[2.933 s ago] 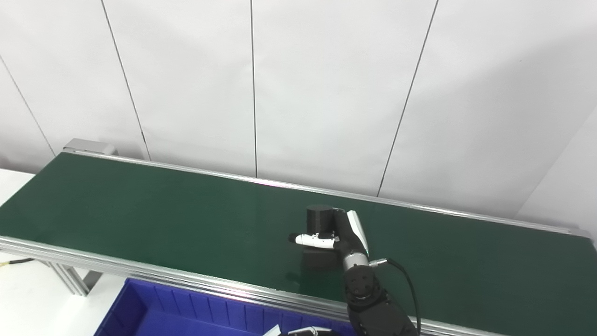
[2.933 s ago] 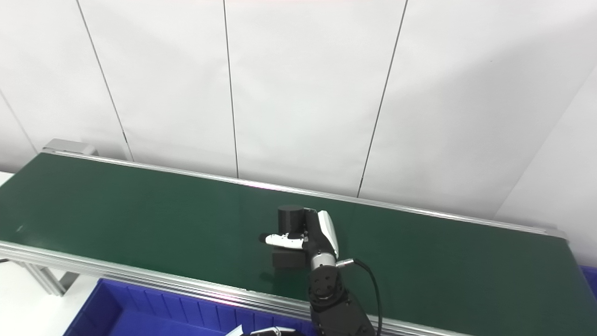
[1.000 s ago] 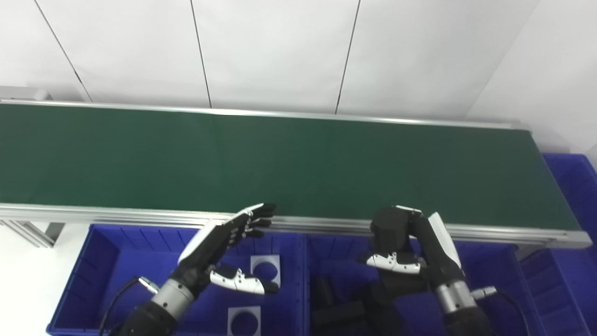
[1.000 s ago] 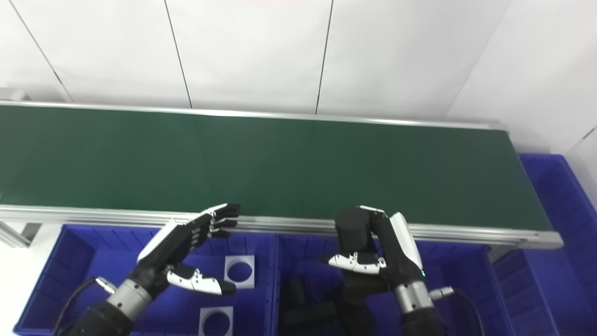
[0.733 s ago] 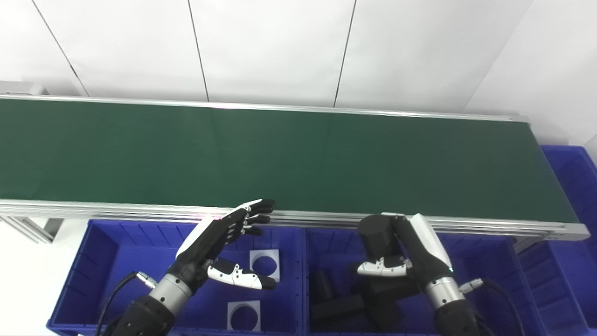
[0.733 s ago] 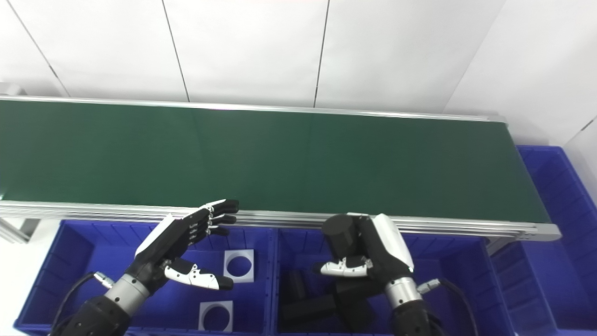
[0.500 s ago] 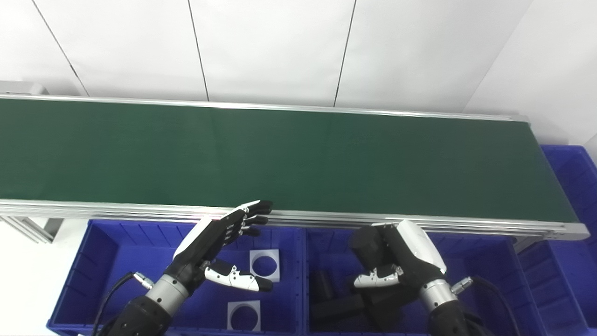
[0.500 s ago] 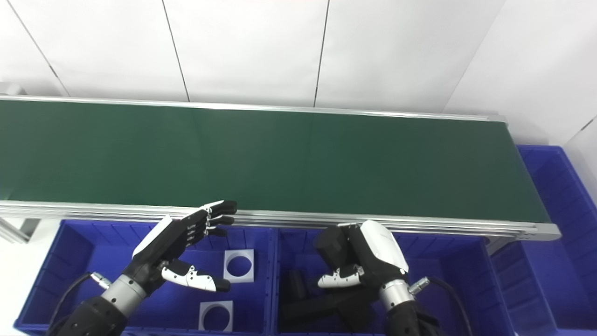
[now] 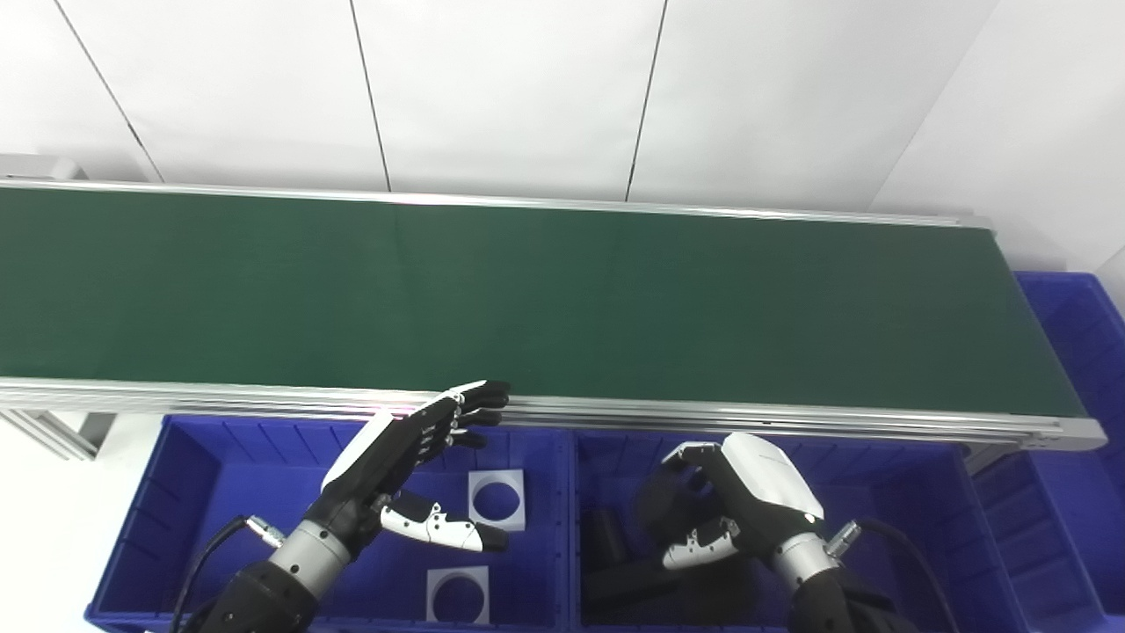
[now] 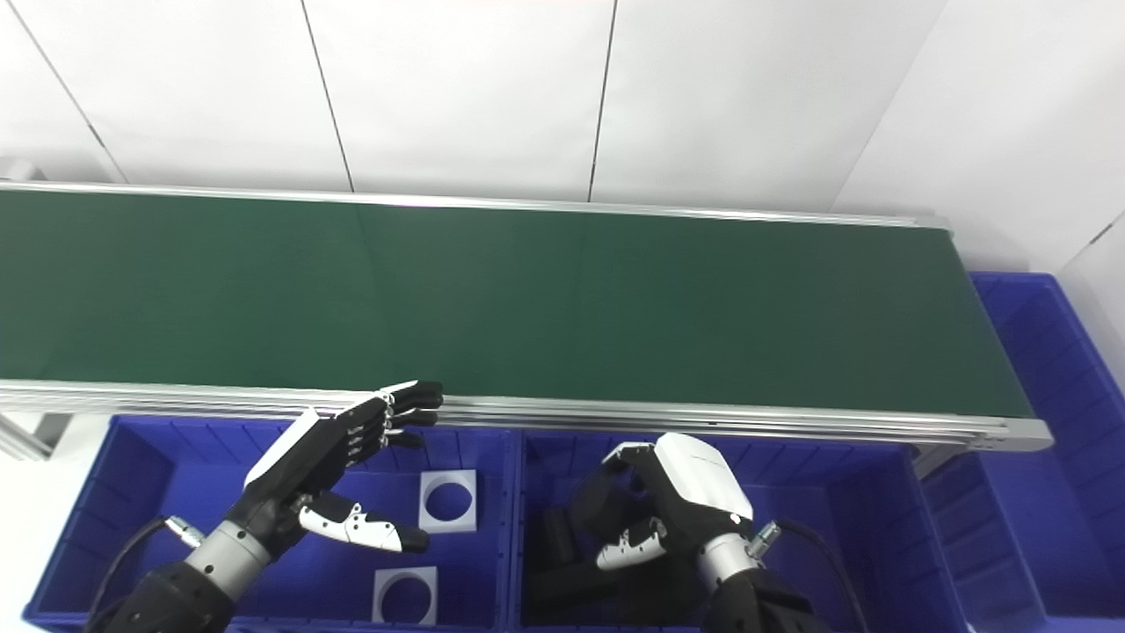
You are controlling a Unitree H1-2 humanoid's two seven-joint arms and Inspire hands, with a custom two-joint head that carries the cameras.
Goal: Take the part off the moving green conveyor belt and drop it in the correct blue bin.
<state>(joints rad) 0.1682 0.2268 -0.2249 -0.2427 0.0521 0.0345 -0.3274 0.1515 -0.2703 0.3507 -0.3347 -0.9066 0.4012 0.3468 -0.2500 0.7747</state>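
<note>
My right hand (image 9: pixel 734 514) has just let go of the black cylinder (image 9: pixel 657 510) low inside the middle blue bin (image 9: pixel 888 492) (left hand (image 9: pixel 400 466) spread, empty), and landing crookedly could, I judge, bounce it off the black parts (image 9: pixel 628 580) beneath.

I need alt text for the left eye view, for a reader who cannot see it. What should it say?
The right hand reaches down into the middle blue bin, having just let go of a blurred black cylinder above other dark parts. The left hand is open above the left blue bin, which holds two grey square plates with round holes. Behind them the green conveyor belt carries nothing.
</note>
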